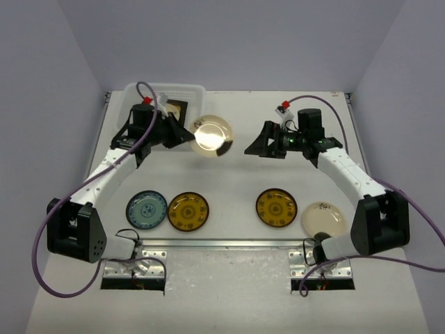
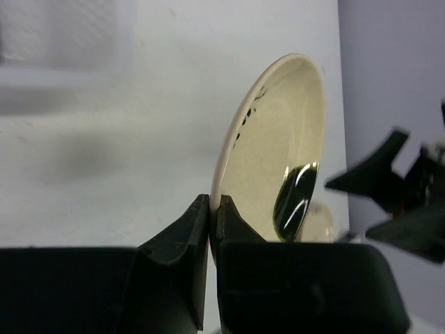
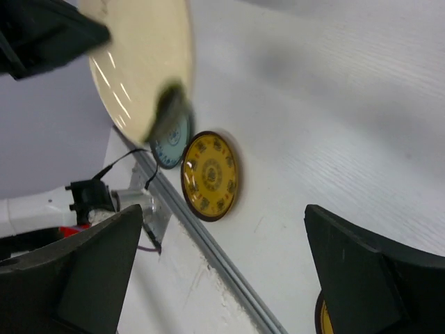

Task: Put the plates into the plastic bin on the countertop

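Observation:
A cream plate (image 1: 212, 134) hangs in the air just right of the plastic bin (image 1: 165, 89), held roughly flat by its rim. My left gripper (image 1: 188, 136) is shut on that rim; in the left wrist view the fingertips pinch the plate (image 2: 278, 146) at its lower edge, where my left gripper (image 2: 214, 205) closes. My right gripper (image 1: 252, 147) stands open a short way right of the plate, touching nothing. From the right wrist the cream plate (image 3: 142, 62) shows at upper left, and my right gripper (image 3: 222, 257) is wide apart and empty. A round cream plate (image 1: 175, 110) lies in the bin.
On the countertop (image 1: 229, 181) lie a blue patterned plate (image 1: 147, 209), two yellow-brown patterned plates (image 1: 188, 211) (image 1: 277, 207) and another cream plate (image 1: 323, 219). A metal rail (image 1: 222, 243) runs along the near edge. Grey walls enclose the sides.

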Available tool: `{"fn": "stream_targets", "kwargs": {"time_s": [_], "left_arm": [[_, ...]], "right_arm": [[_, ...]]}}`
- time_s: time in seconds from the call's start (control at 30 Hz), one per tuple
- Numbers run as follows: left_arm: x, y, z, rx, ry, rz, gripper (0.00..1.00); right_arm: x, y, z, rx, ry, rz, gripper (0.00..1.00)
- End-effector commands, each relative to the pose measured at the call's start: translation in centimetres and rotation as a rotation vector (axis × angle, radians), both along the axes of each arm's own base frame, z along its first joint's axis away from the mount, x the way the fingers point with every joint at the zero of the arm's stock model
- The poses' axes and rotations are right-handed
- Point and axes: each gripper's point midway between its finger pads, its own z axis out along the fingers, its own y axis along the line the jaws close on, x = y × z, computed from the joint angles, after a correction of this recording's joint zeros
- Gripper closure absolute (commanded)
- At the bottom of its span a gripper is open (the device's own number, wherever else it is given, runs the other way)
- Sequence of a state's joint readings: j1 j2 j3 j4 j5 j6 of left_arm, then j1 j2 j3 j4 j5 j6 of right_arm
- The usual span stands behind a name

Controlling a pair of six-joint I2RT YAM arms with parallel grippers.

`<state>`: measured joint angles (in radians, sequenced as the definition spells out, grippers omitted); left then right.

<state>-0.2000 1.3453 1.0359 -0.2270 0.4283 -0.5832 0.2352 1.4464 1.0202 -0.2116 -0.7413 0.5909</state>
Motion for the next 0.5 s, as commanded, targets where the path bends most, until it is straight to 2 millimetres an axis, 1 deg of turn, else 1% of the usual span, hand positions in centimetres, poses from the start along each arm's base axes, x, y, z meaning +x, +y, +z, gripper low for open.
{"fn": "stream_targets", "kwargs": {"time_s": [0.0, 0.07, 0.1, 0.13, 0.2, 0.23, 0.3, 0.33, 0.37, 0.47], "left_arm": [[7.9, 11.1, 3.2, 0.067, -0.058, 0.466, 1.00], [9.3, 13.8, 2.6, 0.100, -0.039, 0.569, 1.00], [10.8, 15.9, 1.8, 0.107, -0.016, 0.638, 1.00], [12.0, 17.1, 1.2, 0.107, 0.001, 0.672, 1.00], [15.4, 19.1, -1.5, 0.130, 0.080, 0.719, 1.00], [16.2, 20.1, -2.2, 0.133, 0.103, 0.736, 1.00], [17.8, 21.3, -3.4, 0.148, 0.135, 0.748, 1.00], [18.3, 21.6, -3.6, 0.153, 0.135, 0.749, 1.00], [18.9, 22.2, -4.2, 0.163, 0.148, 0.749, 1.00], [19.8, 22.8, -4.8, 0.179, 0.163, 0.745, 0.99]], "right_arm": [[0.5, -4.0, -0.4, -0.006, -0.003, -0.174, 0.01], [0.0, -4.5, -0.5, -0.011, -0.013, -0.179, 0.01], [-0.5, -4.8, -0.9, -0.018, -0.011, -0.183, 0.01], [-0.8, -4.9, -1.1, -0.022, -0.013, -0.186, 0.01], [-1.6, -5.1, -1.8, -0.027, -0.003, -0.186, 0.01], [-2.1, -5.2, -2.3, -0.032, 0.004, -0.181, 0.01], [-2.8, -5.4, -2.6, -0.042, -0.003, -0.176, 0.01], [-3.0, -5.6, -2.5, -0.049, -0.016, -0.179, 0.01], [-3.3, -5.8, -2.8, -0.063, -0.016, -0.180, 0.01], [-3.5, -6.4, -2.8, -0.093, -0.037, -0.200, 0.01]]}}
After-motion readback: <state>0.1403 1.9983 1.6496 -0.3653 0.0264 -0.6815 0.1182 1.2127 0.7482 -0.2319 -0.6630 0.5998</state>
